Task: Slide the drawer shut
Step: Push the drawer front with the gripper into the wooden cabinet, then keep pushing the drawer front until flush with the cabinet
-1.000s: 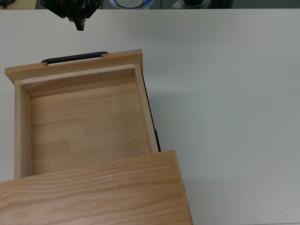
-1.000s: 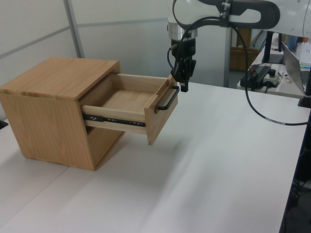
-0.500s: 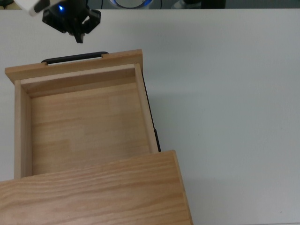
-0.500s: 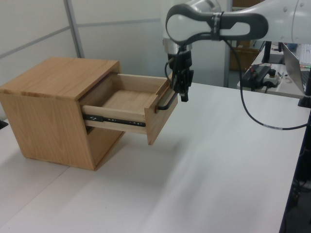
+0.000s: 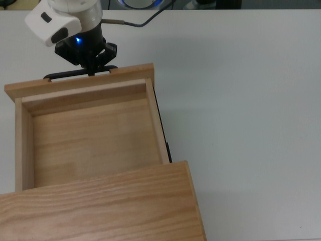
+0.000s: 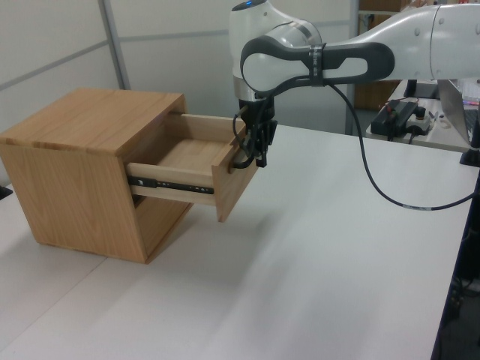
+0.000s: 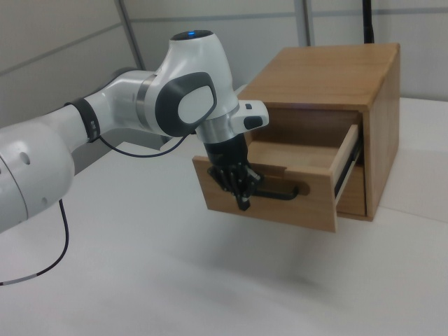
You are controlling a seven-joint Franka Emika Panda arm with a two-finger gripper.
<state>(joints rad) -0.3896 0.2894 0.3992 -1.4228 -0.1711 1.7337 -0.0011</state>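
Your black two-finger gripper (image 7: 242, 197) hangs point-down right at the thin black metal bar handle (image 7: 280, 193) of the drawer, its fingertips level with the bar in the right view and overlapping it in the top view (image 5: 92, 67); the fingers are pinched together and do not grip the bar. The white and grey arm (image 6: 330, 60) reaches in from the left view's right. The light wooden rectangular drawer (image 5: 90, 131) is a shallow tray with thin side walls, a bare grained floor and a wider front panel (image 7: 264, 191) that carries the handle; a black slide rail (image 6: 169, 182) runs along its side. It sits partly pulled out of the light wooden box-shaped cabinet (image 6: 82, 169), which stands on the white table (image 5: 241, 100). Compared with a second ago, you will see the gripper has come down from above and beyond the front panel to the handle itself, and the arm's wrist now shows in the top view. In the left view the front panel lies closer to the cabinet than before, so the drawer has gone in a little, though much of the tray is still exposed.
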